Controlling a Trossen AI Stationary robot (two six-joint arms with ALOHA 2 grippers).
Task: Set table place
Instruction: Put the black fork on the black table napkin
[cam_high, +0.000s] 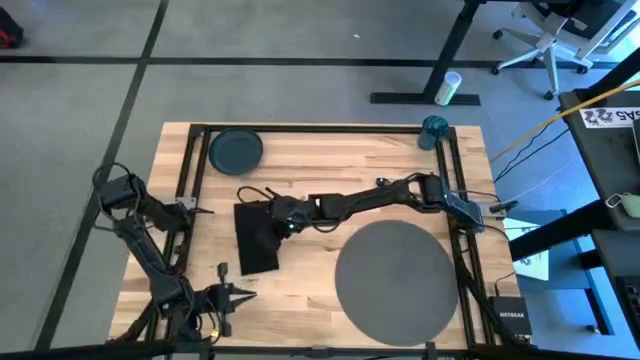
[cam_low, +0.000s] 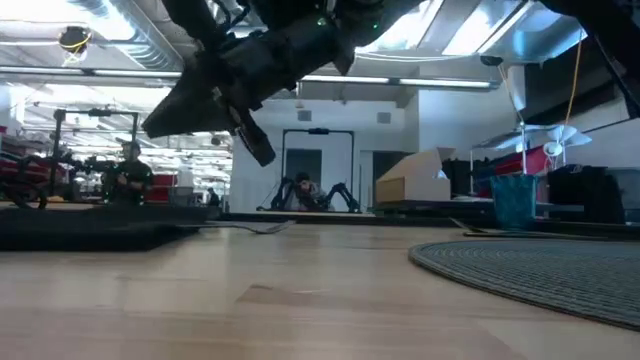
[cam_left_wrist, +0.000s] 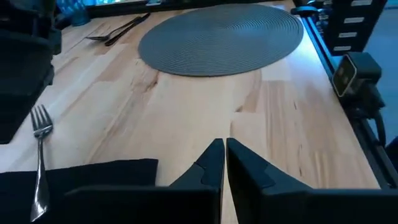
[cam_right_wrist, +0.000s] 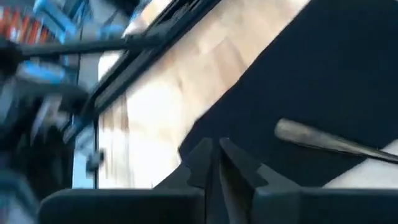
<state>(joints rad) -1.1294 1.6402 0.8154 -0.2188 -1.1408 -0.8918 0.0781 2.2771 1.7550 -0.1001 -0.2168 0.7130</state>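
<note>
Router (cam_high: 510, 322) by the table (cam_high: 300, 300) edge, marked NETGEAR. Placemat (cam_high: 397, 268) bare; plate (cam_high: 236, 150), cup (cam_high: 435, 128) at far edge. Right gripper (cam_high: 262, 212) clenched over napkin (cam_high: 255, 240); left gripper (cam_high: 240, 293) clenched, parked near corner.

right end effector (cam_high: 262, 215) closed mid-table, left end effector (cam_high: 243, 293) closed, parked

Grey round placemat (cam_high: 393, 279) on pale wood table (cam_high: 300, 300), black napkin (cam_high: 257, 240) left, blue-grey plate (cam_high: 236, 150) far corner
</note>
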